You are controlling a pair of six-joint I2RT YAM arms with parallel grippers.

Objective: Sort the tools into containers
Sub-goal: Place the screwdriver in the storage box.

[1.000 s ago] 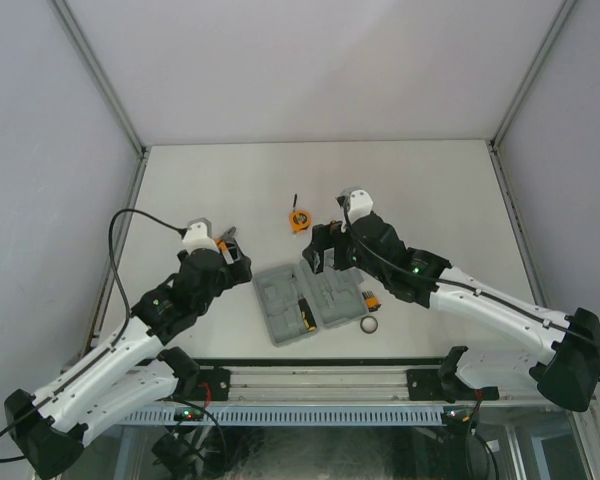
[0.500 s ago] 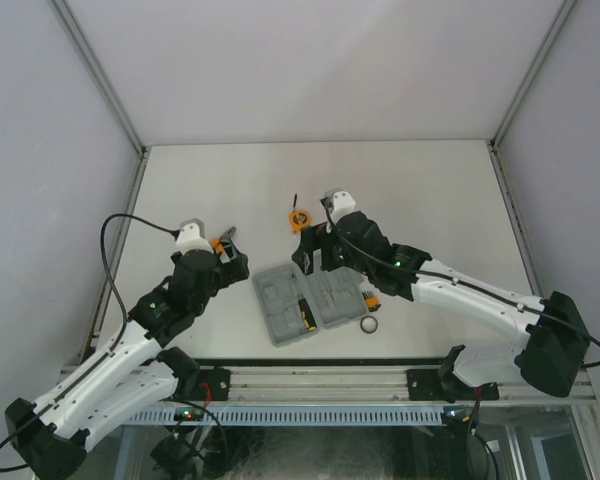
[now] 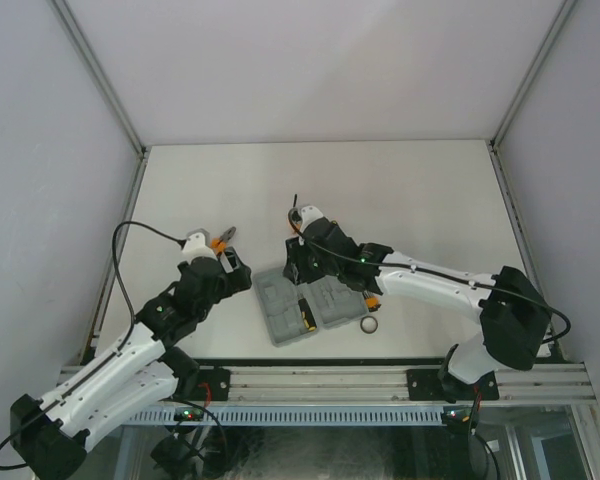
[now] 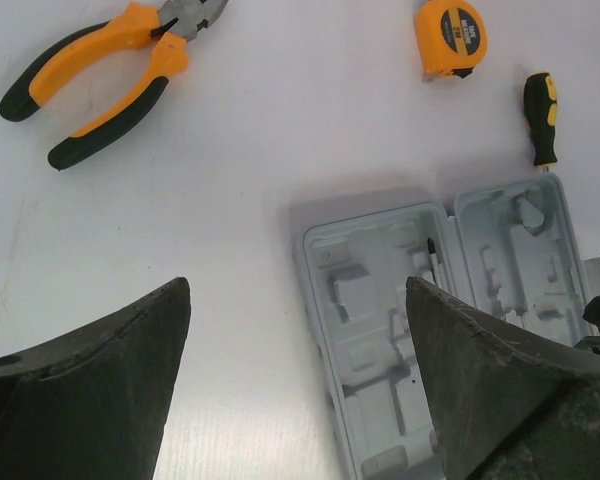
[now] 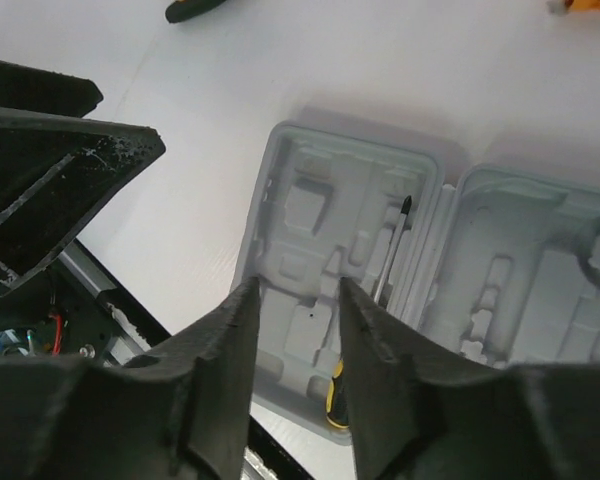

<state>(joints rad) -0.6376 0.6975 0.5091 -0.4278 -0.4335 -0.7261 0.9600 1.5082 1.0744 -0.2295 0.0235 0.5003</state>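
The grey tool case [image 3: 302, 303] lies open near the front edge; one screwdriver [image 5: 380, 290] rests in its left half. Orange-handled pliers [image 4: 100, 85], the tape measure [image 4: 450, 35] and a second screwdriver [image 4: 542, 115] lie on the table beyond it. The bit set [image 3: 372, 300] and the dark ring [image 3: 369, 325] sit right of the case. My right gripper [image 5: 298, 290] hovers over the case's left half, jaws narrowed but apart, nothing between them. My left gripper [image 4: 298, 285] is open and empty, left of the case [image 4: 430, 290]. In the top view the right arm hides the tape measure.
The left gripper's fingers [image 5: 60, 150] show close by in the right wrist view, left of the case [image 5: 350, 230]. The table's front rail [image 3: 310, 380] runs just below the case. A grey wall borders the table's far edge.
The right arm swung left from the case's right half to over its left half, covering the tape measure from above, and its jaws narrowed. The left gripper shifted slightly and stayed open.
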